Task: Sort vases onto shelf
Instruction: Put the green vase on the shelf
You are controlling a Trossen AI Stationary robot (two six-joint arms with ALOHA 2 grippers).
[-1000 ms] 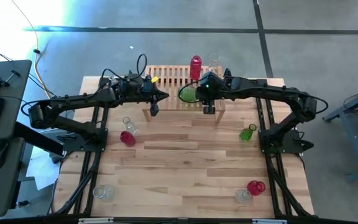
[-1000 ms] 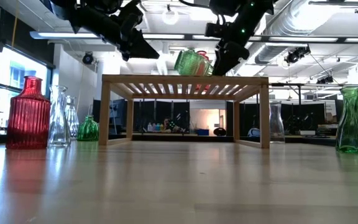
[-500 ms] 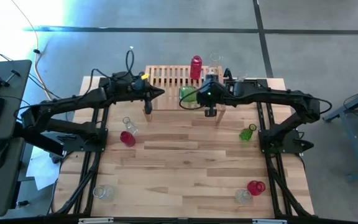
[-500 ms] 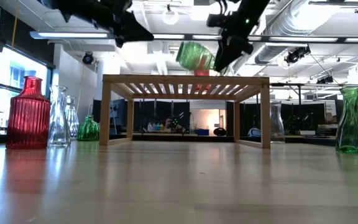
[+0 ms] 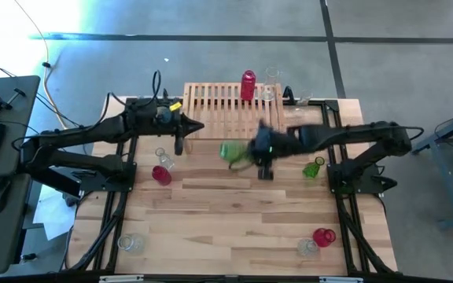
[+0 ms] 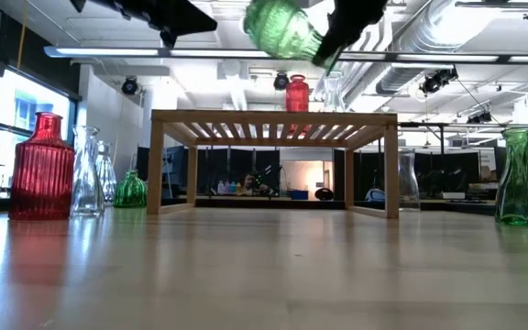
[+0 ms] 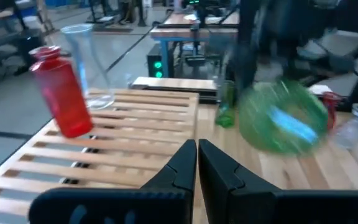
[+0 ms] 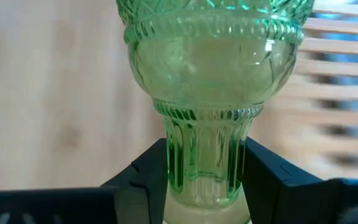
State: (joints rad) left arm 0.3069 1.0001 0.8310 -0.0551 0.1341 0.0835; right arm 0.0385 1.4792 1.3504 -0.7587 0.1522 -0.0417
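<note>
The right pincer (image 5: 252,151) clamps the ribbed neck of a green vase (image 5: 233,151), held on its side in the air just in front of the shelf (image 5: 219,106). The left pincer (image 5: 198,126) hangs shut and empty by the shelf's front left corner. 1 red vase (image 5: 248,85) and 1 clear vase (image 5: 270,83) stand near the shelf's back edge; the slats ahead of them are bare.

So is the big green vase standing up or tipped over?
Tipped. The right gripper holds the green vase by its neck, lying sideways in the air, off the shelf.

Two vases (image 5: 248,85) on shelf (image 5: 215,100) (rear) — right.
</note>
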